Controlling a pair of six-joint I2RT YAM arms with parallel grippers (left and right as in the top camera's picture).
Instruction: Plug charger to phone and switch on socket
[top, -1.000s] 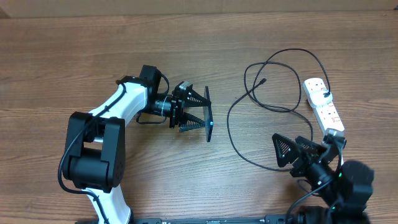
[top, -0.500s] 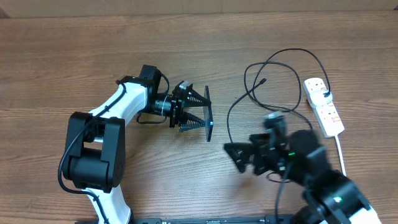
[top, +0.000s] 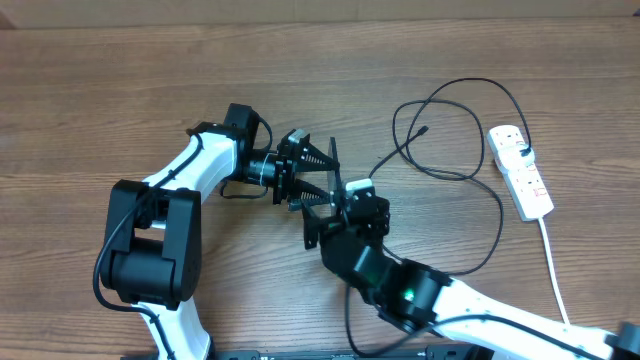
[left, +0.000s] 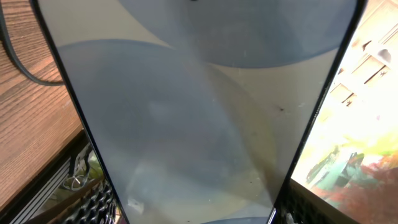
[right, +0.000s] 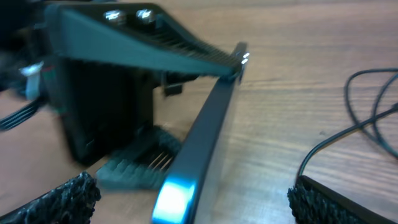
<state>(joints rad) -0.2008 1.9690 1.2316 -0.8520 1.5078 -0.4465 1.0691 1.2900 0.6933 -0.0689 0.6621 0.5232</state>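
Above the wooden bench (top: 100, 80), the left pincer (top: 316, 180) clamps the phone (right: 208, 118) on edge; the wide-open right pincer (top: 325, 215) should straddle it squarely before closing.

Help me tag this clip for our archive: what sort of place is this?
Probably a robotics lab bench: two robot arms at a wood-grain table, with a phone, a charger cable and a power strip.
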